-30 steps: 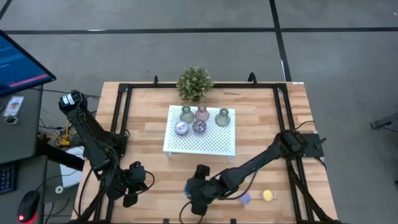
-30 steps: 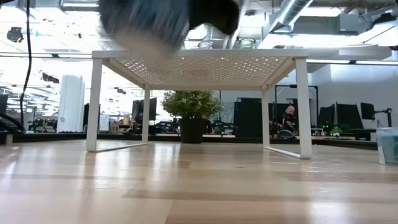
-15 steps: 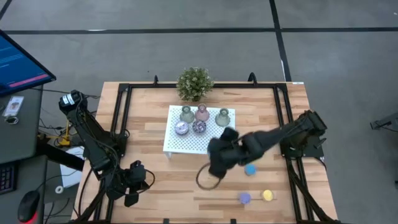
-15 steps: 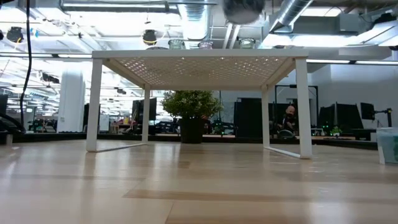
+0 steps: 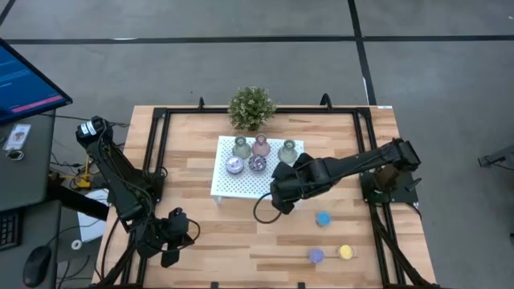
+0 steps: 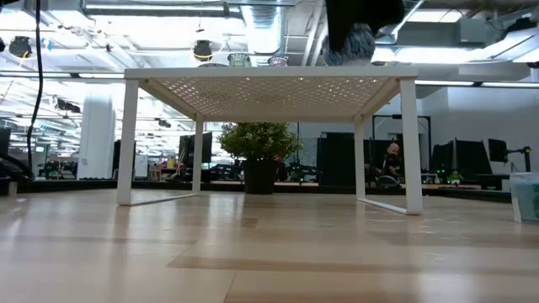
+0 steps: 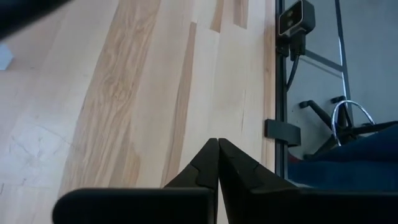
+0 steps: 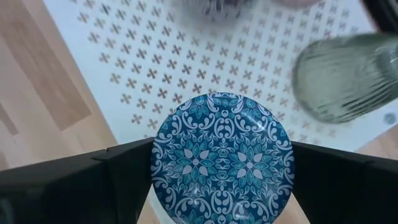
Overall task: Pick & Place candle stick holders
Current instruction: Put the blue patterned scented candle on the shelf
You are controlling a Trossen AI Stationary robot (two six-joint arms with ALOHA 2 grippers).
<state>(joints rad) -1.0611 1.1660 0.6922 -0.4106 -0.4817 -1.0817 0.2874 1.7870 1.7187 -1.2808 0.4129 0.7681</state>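
Note:
My right gripper (image 5: 283, 186) hangs over the near right part of the white perforated tray (image 5: 233, 186), shut on a blue patterned puck (image 8: 221, 146); it also shows at the top of the low view (image 6: 360, 34). On the tray stand two green vases (image 5: 241, 147) (image 5: 287, 151), a pink vase (image 5: 261, 145), a lilac puck (image 5: 234, 165) and a speckled purple puck (image 5: 257, 164). A blue puck (image 5: 323, 218), a lilac puck (image 5: 316, 255) and a yellow puck (image 5: 346, 251) lie on the table at the near right. My left gripper (image 5: 171, 243) is shut and empty at the near left. My right gripper pinches the blue patterned puck by two opposite sides of its rim (image 8: 157, 155) between its two fingers (image 8: 124, 171). The fingers come from above, pointing down. The puck sits level, its patterned top up, lifted clear above the tray.
A bushy potted plant (image 5: 251, 107) stands at the table's far edge behind the tray. A black frame (image 5: 157, 136) runs along the table's sides. Bare wood (image 5: 217, 233) lies between the tray and the near edge.
My right gripper has gone from the table's near edge up and toward the far edge with the blue patterned puck, and now hangs over the tray's near right part. The puck stays in its hold, clear of the table.

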